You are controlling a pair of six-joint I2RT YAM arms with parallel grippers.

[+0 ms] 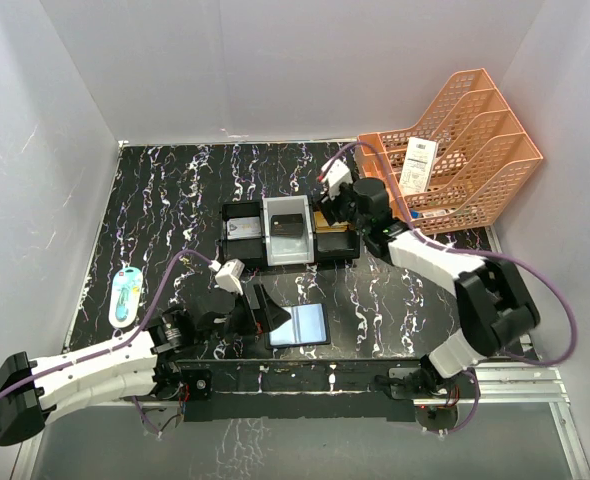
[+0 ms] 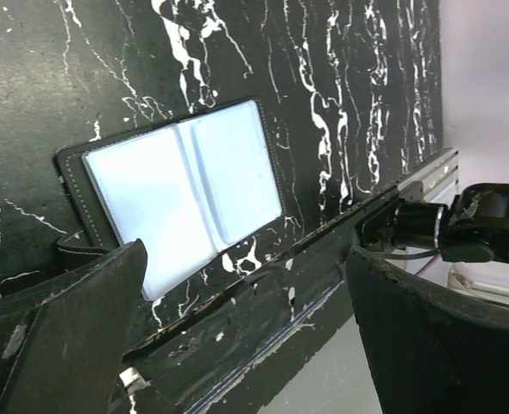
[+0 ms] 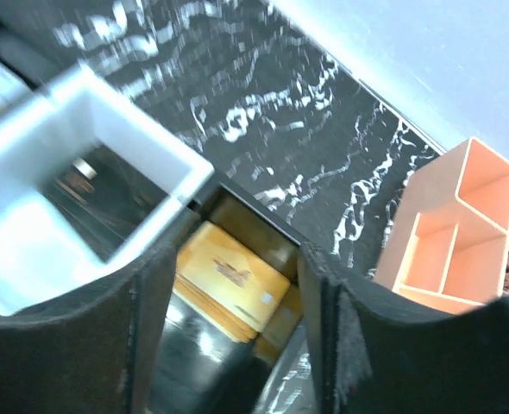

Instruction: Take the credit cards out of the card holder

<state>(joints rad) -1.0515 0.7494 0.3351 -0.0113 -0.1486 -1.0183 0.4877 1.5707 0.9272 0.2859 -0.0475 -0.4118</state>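
Evidently thin, stiff and slick, the gold credit card (image 3: 231,280) is judged best pinched edgewise; right hand (image 3: 237,259) spread wide.

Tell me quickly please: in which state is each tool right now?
Left tool: open, holding nothing, near the card holder.
Right tool: open, holding nothing, above a gold card.

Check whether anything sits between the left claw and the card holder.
Nothing visible does. The open left claw hangs right at the edge of the card holder, which lies spread flat on the table.
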